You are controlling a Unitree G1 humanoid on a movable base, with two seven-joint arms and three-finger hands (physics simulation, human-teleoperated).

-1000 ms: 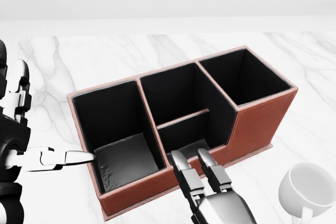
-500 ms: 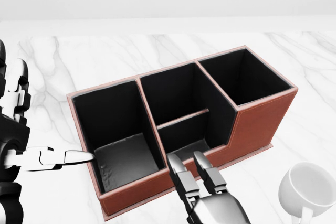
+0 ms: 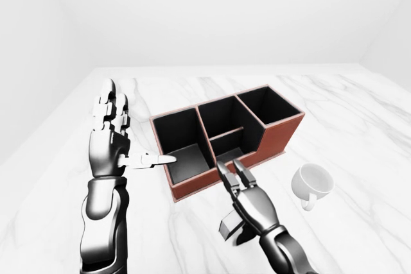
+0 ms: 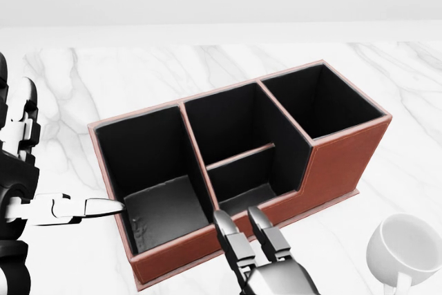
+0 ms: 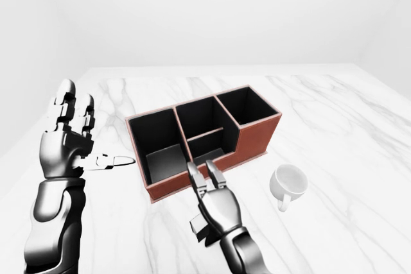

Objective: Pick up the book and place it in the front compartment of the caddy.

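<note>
The red-brown caddy (image 4: 338, 164) with black compartments stands on the marble table. The book lies on the table under my right hand, in front of the caddy. My right hand (image 4: 242, 229) is open and empty at the bottom of the head view, its fingertips just short of the caddy's near wall, below the small low compartment. My left hand (image 3: 138, 126) is open with fingers upright, left of the caddy. Its thumb (image 4: 103, 206) points at the caddy's left wall and touches or nearly touches it.
A white mug (image 4: 407, 250) stands on the table (image 4: 138, 74) at the lower right of the head view, right of my right hand. The caddy's other compartments look dark inside. A white wall rises beyond the table's far edge.
My right hand has drawn back toward the bottom of the head view, away from the caddy's small low compartment. The left hand, caddy and mug have not moved.
</note>
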